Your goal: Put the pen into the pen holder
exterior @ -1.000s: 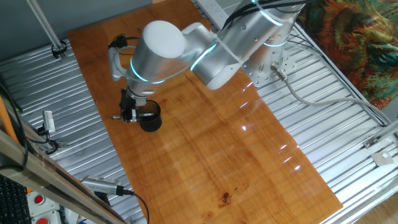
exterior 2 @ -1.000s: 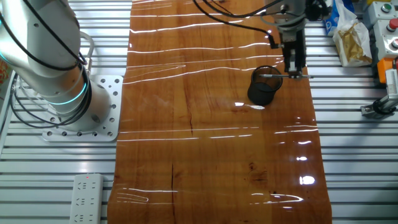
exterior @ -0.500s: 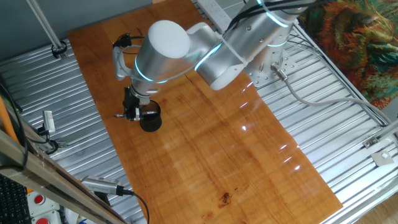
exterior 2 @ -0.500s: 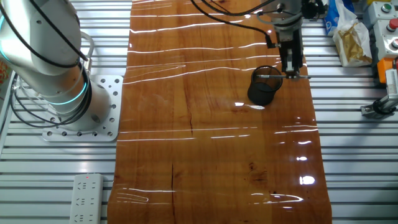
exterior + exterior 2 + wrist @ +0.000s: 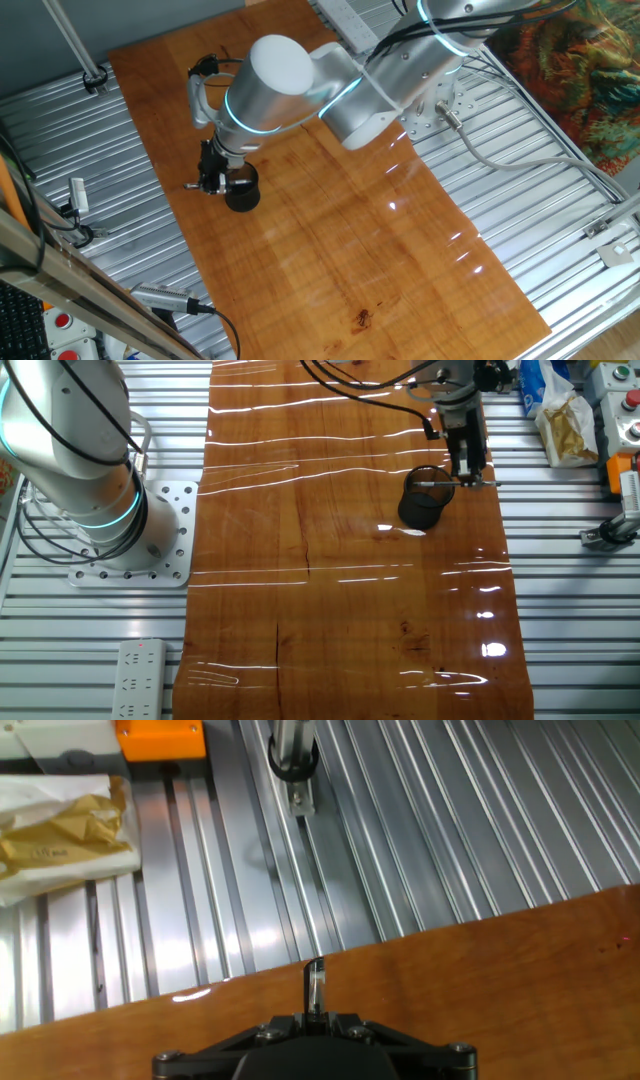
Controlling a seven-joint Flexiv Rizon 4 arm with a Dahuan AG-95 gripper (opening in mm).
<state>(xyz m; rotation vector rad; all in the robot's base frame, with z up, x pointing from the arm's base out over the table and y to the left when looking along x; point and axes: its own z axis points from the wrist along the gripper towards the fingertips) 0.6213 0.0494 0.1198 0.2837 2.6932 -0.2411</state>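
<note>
My gripper (image 5: 470,477) clenched on pen (image 5: 452,482), lying flat over pen holder (image 5: 424,500), upper right. Next: tip upright, drop in.

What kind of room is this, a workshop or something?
Probably a robotics lab bench: a robot arm bolted to a ribbed metal table, a wooden board as work surface, and a power strip.

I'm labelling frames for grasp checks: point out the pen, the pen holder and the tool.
pen (image 5: 314,982): hand view, on its clear shaft.
pen holder (image 5: 421,510): the other fixed view, on its dark side wall.
tool (image 5: 470,472): the other fixed view, between its fingertips, beside the cup's rim.
</note>
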